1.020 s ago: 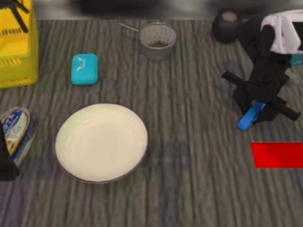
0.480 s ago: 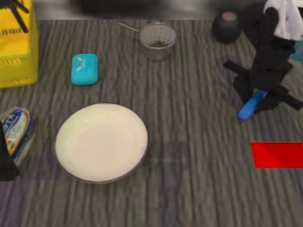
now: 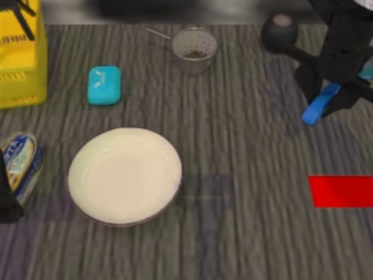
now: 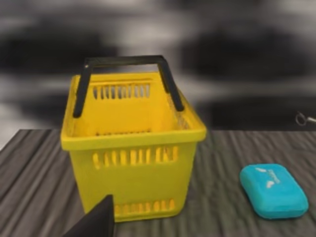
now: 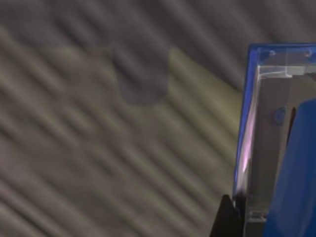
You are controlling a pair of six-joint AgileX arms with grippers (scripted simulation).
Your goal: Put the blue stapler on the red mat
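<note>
On the far left of the tabletop [image 3: 245,245] I see a yellow basket [image 3: 22,58] with black handles. Below it lies a tin [image 3: 20,163] with a blue and white label, but I cannot read the writing. My left arm sits parked by that tin at the left edge. Only a dark tip of my left gripper [image 4: 94,222] shows in its own wrist view, so I cannot tell if its jaws are open or closed.

Next comes a cyan block [image 3: 104,85], then a big white plate [image 3: 125,176], then a metal strainer [image 3: 194,50] at the back. I see no words on any of them.

On the right, my right gripper [image 3: 326,100] is up above the tabletop, and its jaws are clamped on the blue stapler [image 3: 320,104]. The stapler hangs tilted, with its lower end sticking out toward the left. A dark round pot [image 3: 280,32] stands just behind it. The red mat [image 3: 341,191] lies flat at the right edge, nearer to me, and well apart from the stapler.

I think the stapler is small, light and stiff, with a smooth shell that could slip. Holding it across the middle of its long sides looks best to me. The mat looks thin, so I should set the stapler down softly.

In the right wrist view, the blue stapler in my gripper shows close by.
</note>
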